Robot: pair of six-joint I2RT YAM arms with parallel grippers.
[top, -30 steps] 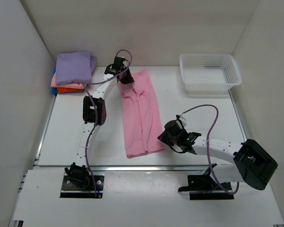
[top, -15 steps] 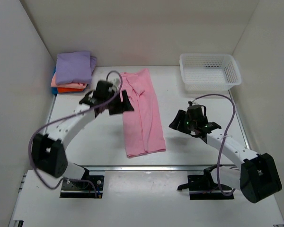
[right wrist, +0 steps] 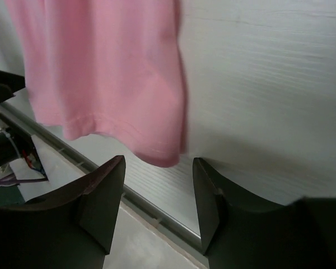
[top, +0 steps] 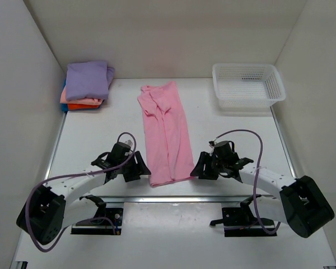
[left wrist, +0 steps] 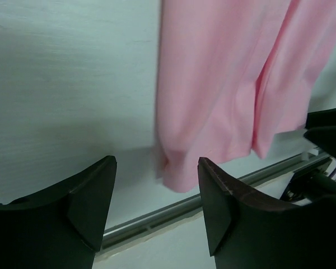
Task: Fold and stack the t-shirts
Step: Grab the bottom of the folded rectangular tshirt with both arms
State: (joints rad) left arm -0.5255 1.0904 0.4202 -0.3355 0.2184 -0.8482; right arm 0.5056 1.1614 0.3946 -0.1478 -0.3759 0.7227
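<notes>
Pink soft-cloth t-shirt (top: 167, 131), narrowed to long strip, lies centre frame, hem at lower edge. Left gripper (top: 141, 168) beside lower-left hem corner, jaws wide, empty. Right gripper (top: 198, 168) beside lower-right corner, likewise spread, empty. I'd pinch both corners through all layers, lift level.

At the far left corner of the tabletop (top: 89, 134), the lavender shirt (top: 88, 79) hides all but thin front edges of the salmon shirt (top: 78, 101) and the orange shirt (top: 81, 106). Both wrist views cut the pink shirt (left wrist: 229, 84) off at their top edge (only its near end shows), and the cloth is blurred.
</notes>
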